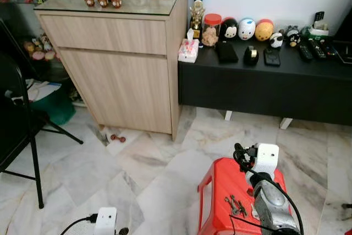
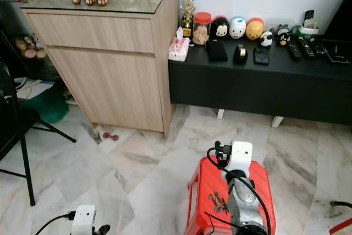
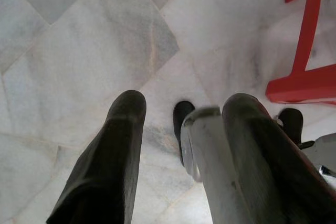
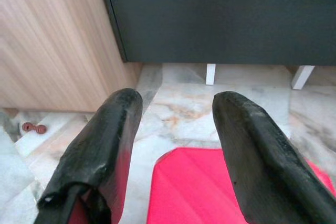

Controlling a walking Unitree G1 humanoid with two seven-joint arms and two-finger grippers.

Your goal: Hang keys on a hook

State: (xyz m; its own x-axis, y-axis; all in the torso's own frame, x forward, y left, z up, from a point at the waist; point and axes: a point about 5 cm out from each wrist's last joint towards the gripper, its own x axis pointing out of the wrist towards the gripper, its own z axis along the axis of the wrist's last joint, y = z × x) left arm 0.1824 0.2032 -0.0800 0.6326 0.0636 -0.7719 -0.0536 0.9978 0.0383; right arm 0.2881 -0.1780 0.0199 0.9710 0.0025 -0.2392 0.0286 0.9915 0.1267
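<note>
While the keys (image 1: 235,206) lie ready on the red stool (image 1: 217,182), the right gripper (image 4: 176,145) hovers above with fingers apart, nothing held

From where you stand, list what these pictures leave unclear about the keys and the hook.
- Hook: none can be made out on the wooden cabinet or the wall.
- Keys on the red stool: small in the eye views, partly beside the right arm; their count is unclear.
- Right hand: open over the stool, but the keys lie outside its wrist view.
- Left hand: open, facing marble floor; arm cut off by the frame's bottom edge.
</note>
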